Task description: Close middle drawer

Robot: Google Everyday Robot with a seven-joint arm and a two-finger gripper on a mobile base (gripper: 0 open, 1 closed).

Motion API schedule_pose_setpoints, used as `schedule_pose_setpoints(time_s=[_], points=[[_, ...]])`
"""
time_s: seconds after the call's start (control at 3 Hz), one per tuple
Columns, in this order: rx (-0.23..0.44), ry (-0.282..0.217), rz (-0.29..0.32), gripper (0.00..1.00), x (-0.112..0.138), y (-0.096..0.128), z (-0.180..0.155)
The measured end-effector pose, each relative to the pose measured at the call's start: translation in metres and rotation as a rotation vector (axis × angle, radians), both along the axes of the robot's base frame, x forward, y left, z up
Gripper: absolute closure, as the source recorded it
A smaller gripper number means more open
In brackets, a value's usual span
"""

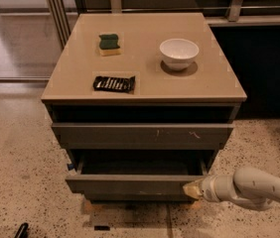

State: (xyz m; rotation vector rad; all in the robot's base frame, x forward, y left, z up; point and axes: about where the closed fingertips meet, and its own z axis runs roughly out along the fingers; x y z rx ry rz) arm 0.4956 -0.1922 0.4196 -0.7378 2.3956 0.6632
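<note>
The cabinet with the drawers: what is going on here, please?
A robot arm reaches in low from the right, and its pincer is at the right end of the front of the middle drawer. That drawer is pulled partly out of the cabinet, so it is not yet closed. The scratched drawer above it sits further in. On the cabinet top lie a green sponge, a white bowl and a dark packet, all untouched.

The plain grey middle drawer [130, 185] sits partly pulled out, pincer [192, 189] at its front's right end.
</note>
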Motion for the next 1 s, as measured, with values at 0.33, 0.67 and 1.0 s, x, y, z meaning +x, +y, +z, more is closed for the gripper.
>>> schedule_pose_setpoints(time_s=[0.33,0.67,1.0], points=[[-0.024,-0.023,0.019,1.00,0.025,0.004,-0.002],[-0.032,-0.046,0.014,1.00,0.044,0.006,-0.002],[-0.041,-0.059,0.000,1.00,0.057,0.005,-0.002]])
